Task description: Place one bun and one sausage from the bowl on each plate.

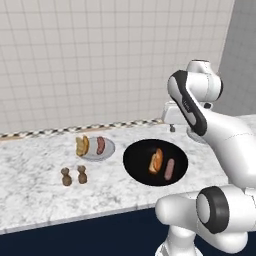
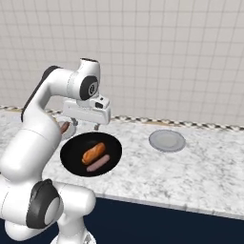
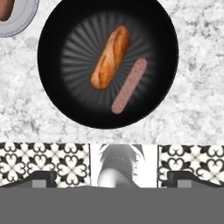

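Observation:
The black bowl (image 1: 136, 161) (image 2: 72, 151) (image 3: 155, 35) sits mid-counter and holds one golden bun (image 1: 156, 161) (image 2: 93, 152) (image 3: 110, 57) and one pink sausage (image 1: 169, 169) (image 2: 98, 163) (image 3: 129, 85) side by side. To its left, a grey plate (image 1: 110, 149) (image 3: 22, 19) carries a bun (image 1: 82, 145) and a sausage (image 1: 101, 145) (image 2: 63, 127). A second grey plate (image 2: 167, 141) lies bare to the bowl's right. My gripper (image 2: 85, 125) (image 3: 112, 177) hangs open and empty high up on my side of the bowl, pointing down.
Two small brown shakers (image 1: 66, 176) (image 1: 82, 174) stand near the counter's front edge, left of the bowl. A patterned trim strip (image 3: 43, 162) runs along the foot of the tiled wall behind the bowl.

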Motion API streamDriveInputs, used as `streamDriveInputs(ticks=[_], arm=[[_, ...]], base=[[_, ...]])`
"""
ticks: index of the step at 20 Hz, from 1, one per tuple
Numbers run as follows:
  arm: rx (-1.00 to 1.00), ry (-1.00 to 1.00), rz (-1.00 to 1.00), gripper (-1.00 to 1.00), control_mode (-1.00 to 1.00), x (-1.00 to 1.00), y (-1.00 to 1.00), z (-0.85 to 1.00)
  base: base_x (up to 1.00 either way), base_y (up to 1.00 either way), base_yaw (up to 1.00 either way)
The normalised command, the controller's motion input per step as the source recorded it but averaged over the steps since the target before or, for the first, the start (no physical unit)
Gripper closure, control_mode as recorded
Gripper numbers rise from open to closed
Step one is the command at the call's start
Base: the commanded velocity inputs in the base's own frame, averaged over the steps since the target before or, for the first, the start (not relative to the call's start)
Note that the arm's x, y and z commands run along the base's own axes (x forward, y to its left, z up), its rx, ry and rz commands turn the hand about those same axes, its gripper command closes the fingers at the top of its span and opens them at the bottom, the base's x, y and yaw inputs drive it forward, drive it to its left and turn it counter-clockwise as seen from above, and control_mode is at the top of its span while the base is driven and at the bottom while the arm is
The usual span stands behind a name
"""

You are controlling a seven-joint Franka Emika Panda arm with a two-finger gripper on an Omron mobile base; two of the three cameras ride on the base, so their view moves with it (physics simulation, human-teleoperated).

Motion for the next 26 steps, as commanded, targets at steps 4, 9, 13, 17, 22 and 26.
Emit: streamDriveInputs(ticks=[4, 9, 13, 17, 22, 26], arm=[[0.00, 0.00, 0.00, -1.00, 1.00, 0.00, 0.00, 0.00], [0.00, 0.00, 0.00, -1.00, 1.00, 0.00, 0.00, 0.00], [0.00, 0.00, 0.00, -1.00, 1.00, 0.00, 0.00, 0.00], [0.00, 0.00, 0.00, -1.00, 1.00, 0.00, 0.00, 0.00], [0.00, 0.00, 0.00, -1.00, 1.00, 0.00, 0.00, 0.00], [0.00, 0.00, 0.00, -1.00, -1.00, 0.00, 0.00, 0.00]], base=[[0.00, -0.45, -0.06], [0.00, -0.45, -0.03], [0.00, -0.49, 0.00], [0.00, -0.35, 0.00], [0.00, -0.33, 0.00], [0.00, 0.00, 0.00]])
